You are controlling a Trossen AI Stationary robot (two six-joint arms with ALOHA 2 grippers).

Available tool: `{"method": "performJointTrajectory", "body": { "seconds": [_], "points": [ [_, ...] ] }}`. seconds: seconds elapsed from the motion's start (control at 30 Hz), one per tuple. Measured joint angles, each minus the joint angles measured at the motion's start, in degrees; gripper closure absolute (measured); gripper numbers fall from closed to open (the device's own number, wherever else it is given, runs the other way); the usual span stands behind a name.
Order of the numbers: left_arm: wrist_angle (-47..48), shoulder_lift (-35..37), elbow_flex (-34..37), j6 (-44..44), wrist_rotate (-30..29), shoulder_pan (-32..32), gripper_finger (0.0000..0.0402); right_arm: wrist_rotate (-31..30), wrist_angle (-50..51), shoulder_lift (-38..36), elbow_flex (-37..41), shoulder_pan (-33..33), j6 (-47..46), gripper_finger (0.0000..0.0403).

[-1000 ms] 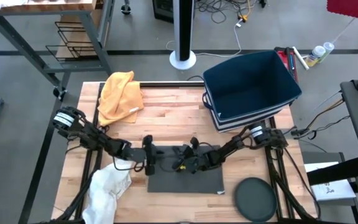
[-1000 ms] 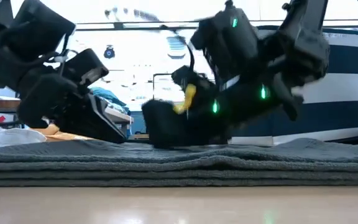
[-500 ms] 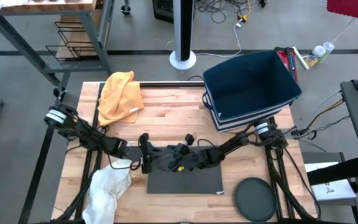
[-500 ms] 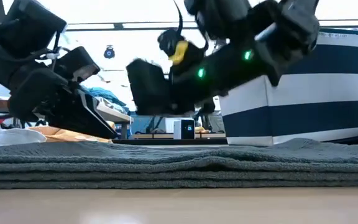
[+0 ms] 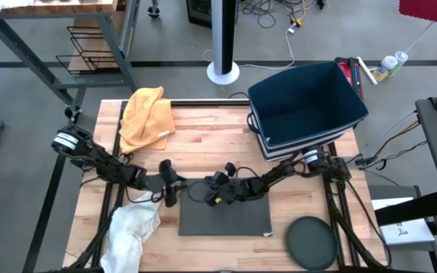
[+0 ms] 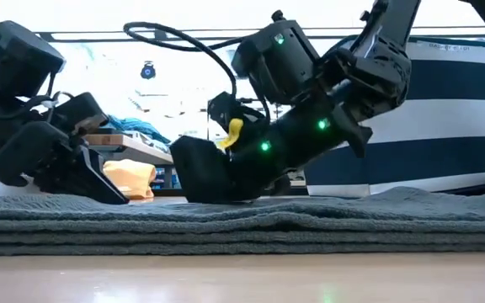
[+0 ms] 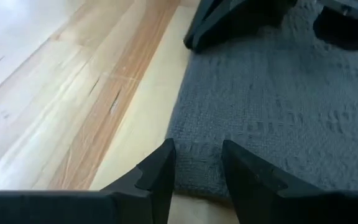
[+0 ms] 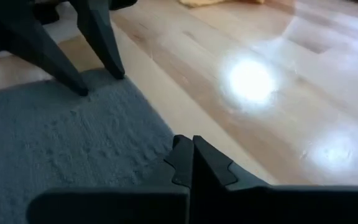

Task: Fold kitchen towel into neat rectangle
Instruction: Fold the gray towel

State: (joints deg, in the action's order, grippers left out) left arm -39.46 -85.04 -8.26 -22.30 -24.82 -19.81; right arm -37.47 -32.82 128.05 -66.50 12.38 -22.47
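The grey towel (image 5: 224,218) lay folded low-centre on the wooden desk (image 5: 203,136). Overhead, a striped bin (image 5: 307,106) sat upper right. The left gripper (image 7: 196,163) had released jaws at the towel's edge; the right gripper (image 8: 192,157) was clenched empty.

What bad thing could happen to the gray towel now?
The left gripper is open at a corner of the folded gray towel, so it might snag that corner and pull a layer loose. The right gripper is shut at the towel's far edge; if it drags, it may wrinkle the neat rectangle or slide it across the table.
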Motion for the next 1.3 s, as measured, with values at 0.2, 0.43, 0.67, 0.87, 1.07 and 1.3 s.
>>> {"method": "performJointTrajectory", "body": {
  "seconds": [0.2,0.43,0.67,0.87,1.07,1.3],
  "points": [
    [0.0,3.4,-2.1,5.1,0.9,0.0,0.0274,1.9,-1.3,0.1,-4.9,0.0,4.2,0.0403],
    [9.1,10.5,-3.2,4.9,3.1,-1.8,0.0274,2.9,-0.9,5.4,-6.5,0.0,-0.1,0.0403],
    [14.8,9.2,-3.8,2.8,3.1,-5.7,0.0273,2.9,0.0,4.1,-5.2,0.5,1.4,0.0403],
    [15.0,1.9,-5.2,2.2,1.9,-7.6,0.0273,3.3,3.5,-4.1,-4.6,2.6,12.2,0.0403],
    [19.8,1.8,-10.5,8.2,3.5,-8.1,0.0273,8.4,7.2,-6.4,-3.2,5.9,15.1,0.0403],
    [19.7,5.0,-16.3,11.4,2.4,-14.2,0.0273,18.5,-4.5,-0.4,-2.6,7.6,13.0,0.0403]
  ]
}}
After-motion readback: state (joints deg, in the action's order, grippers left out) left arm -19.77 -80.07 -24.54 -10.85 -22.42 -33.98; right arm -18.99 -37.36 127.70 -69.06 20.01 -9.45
